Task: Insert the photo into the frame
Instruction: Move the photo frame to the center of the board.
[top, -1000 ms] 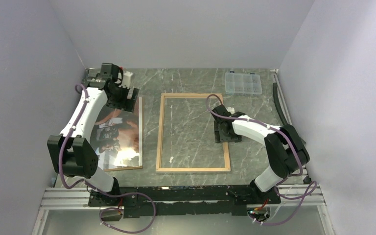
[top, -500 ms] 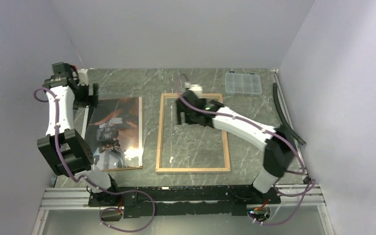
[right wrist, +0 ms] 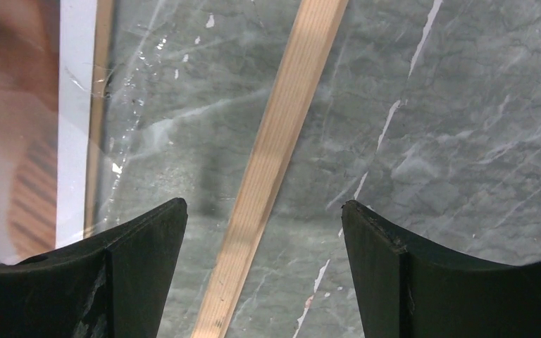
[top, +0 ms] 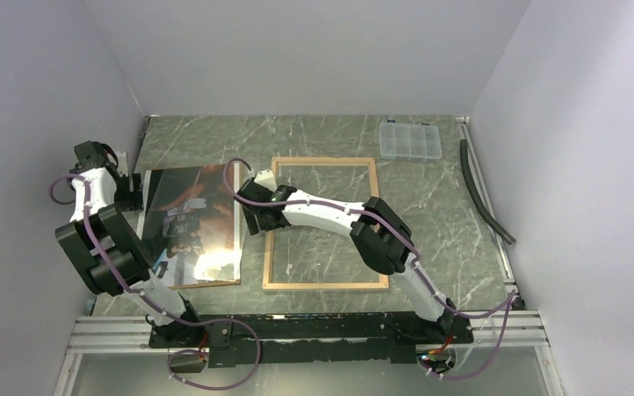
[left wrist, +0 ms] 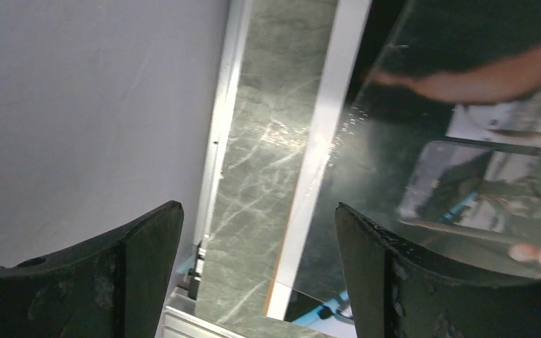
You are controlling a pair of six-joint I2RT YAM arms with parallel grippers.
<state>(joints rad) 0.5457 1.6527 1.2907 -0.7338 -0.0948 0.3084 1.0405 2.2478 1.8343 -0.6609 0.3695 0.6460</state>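
Right gripper (right wrist: 260, 208) swung beside glossy dark photo (top: 194, 219).

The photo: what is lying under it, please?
A thin brown edge shows along the near and right sides of the photo, on the table. The rest of that layer is covered by the print.

White arms (top: 322, 214), black fingers (left wrist: 141, 274), purple cables (top: 259, 353)

Spread claw (right wrist: 260, 205) (apparently empty) above the frame (right wrist: 294, 91) rail.
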